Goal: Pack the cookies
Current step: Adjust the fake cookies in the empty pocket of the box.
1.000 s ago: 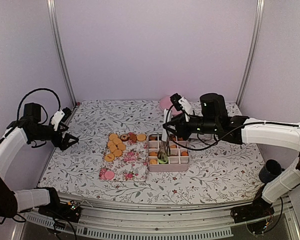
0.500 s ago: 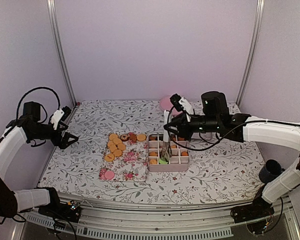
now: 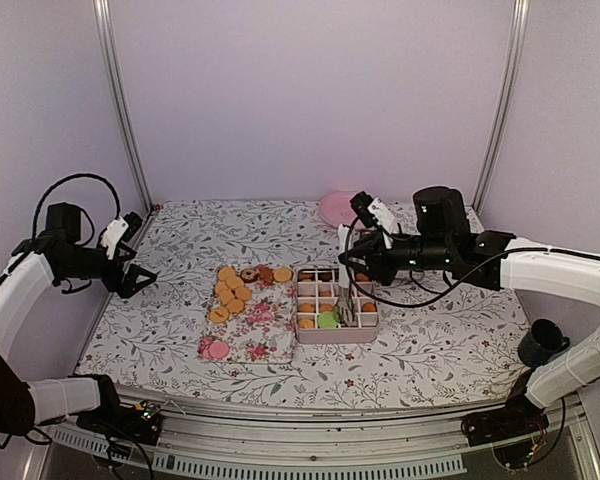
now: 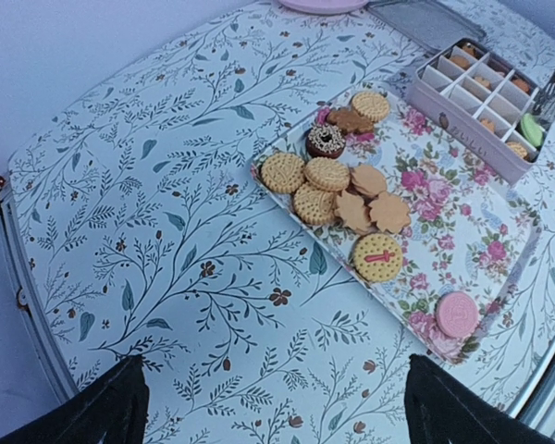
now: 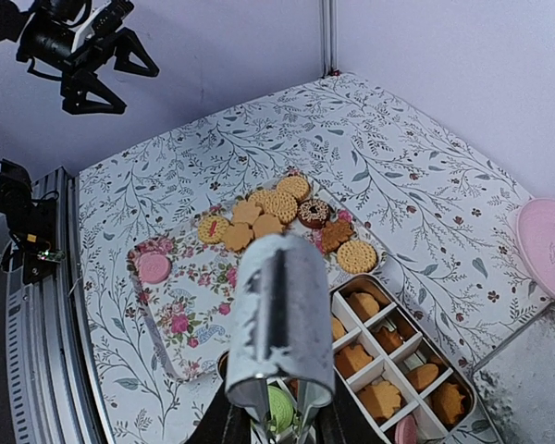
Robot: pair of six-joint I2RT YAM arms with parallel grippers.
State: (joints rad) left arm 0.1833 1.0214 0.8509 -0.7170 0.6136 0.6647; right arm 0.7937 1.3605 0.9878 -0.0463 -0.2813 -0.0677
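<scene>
Top view: the left end effector (image 3: 135, 279) hangs spread over the surface's (image 3: 430, 340) left edge. The right end effector (image 3: 346, 254) is at the box (image 3: 337, 335) mid-surface, and it grips a metal tool.

Left wrist: cookies (image 4: 338, 190) cluster on the tray (image 4: 444, 213); fingers (image 4: 111, 407) wide apart.

Right wrist: more cookies fill the box's compartments. A green cookie (image 5: 279, 407) shows between the cropped fingers (image 5: 256, 407).

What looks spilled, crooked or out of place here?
Nothing stands out. The cookies sit clustered on the floral tray, one pink cookie lies alone at its near end, others fill the divided box. None lie on the tablecloth. The right gripper holds a metal tool over the box.
</scene>
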